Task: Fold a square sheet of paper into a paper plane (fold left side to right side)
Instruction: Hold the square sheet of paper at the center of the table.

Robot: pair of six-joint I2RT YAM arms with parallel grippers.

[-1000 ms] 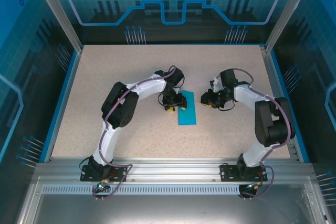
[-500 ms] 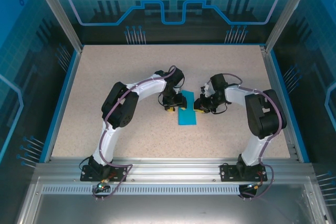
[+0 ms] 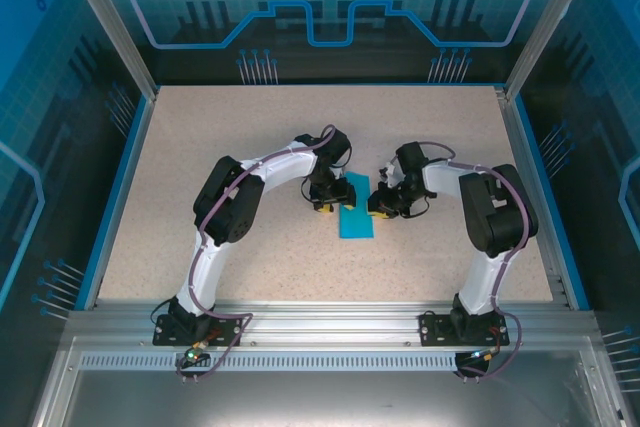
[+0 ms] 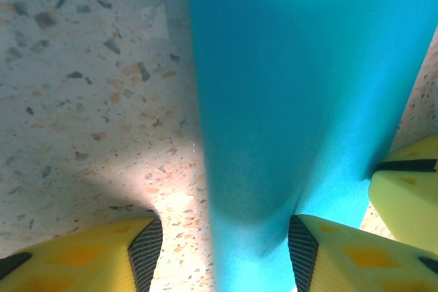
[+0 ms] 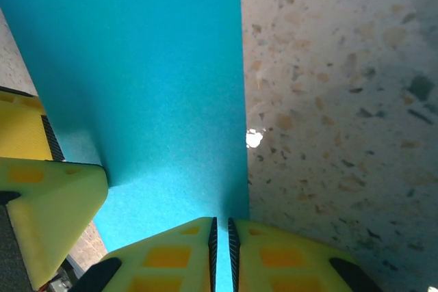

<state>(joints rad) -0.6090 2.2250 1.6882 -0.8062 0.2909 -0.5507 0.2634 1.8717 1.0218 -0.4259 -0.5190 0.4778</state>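
The square sheet of paper [image 3: 357, 209] lies on the table folded into a narrow teal-blue strip. My left gripper [image 3: 324, 201] is at the strip's left side. In the left wrist view it [image 4: 222, 244] is open, straddling the left edge of the paper [image 4: 294, 66], with its right finger [image 4: 321, 251] over the sheet. My right gripper [image 3: 381, 206] is at the strip's right edge. In the right wrist view its fingers [image 5: 220, 237] stand shut, tips down on the paper [image 5: 137, 66] just inside that edge.
The speckled beige tabletop [image 3: 250, 137] has a darker blue border strip [image 3: 115, 197] and an aluminium frame around it. The two grippers are close: the left one's yellow finger [image 5: 48, 203] shows in the right wrist view, the right one's [image 4: 410, 196] in the left wrist view.
My right gripper has moved left across the table onto the paper's right edge. The left arm and the paper have stayed put.
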